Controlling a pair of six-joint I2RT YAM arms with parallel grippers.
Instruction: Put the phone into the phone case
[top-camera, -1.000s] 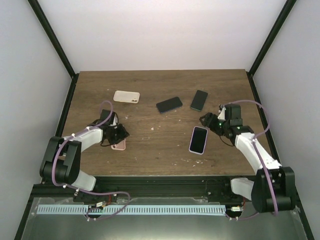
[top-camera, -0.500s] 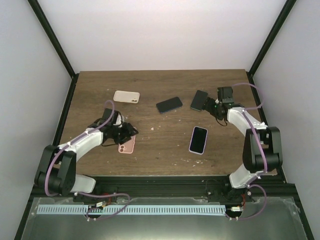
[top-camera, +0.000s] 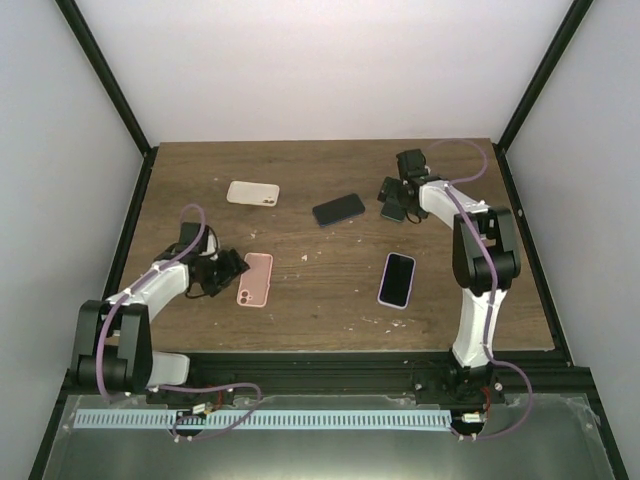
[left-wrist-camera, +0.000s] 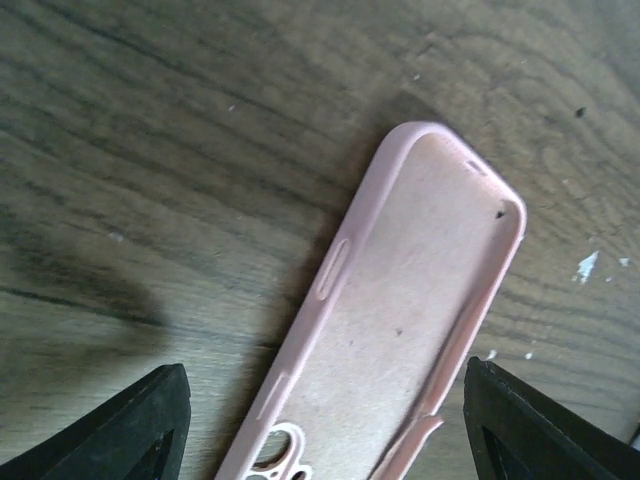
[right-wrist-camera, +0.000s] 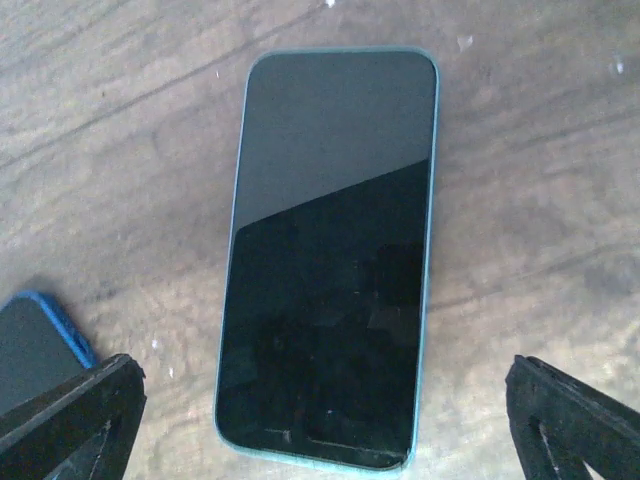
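Note:
The pink phone case (top-camera: 256, 280) lies on the wooden table left of centre, its hollow side up. In the left wrist view the pink phone case (left-wrist-camera: 400, 310) has its camera-hole end between my black fingertips (left-wrist-camera: 140, 425), which stand clear of both its sides. My left gripper (top-camera: 230, 272) is open beside it. At the back right my right gripper (top-camera: 398, 198) is open just above a dark phone. In the right wrist view this phone (right-wrist-camera: 328, 255) lies screen up with a teal edge, and the gripper (right-wrist-camera: 325, 425) holds nothing.
A blue-edged phone (top-camera: 338, 209) lies at mid-back, and its corner (right-wrist-camera: 35, 345) shows in the right wrist view. A phone in a lilac case (top-camera: 397, 279) lies right of centre. A beige case (top-camera: 252, 193) lies at the back left.
The left gripper slid the pink case to the right, let go and opened. The right arm swung from beside the lilac phone to the back of the table over the teal-edged phone, its jaws widening.

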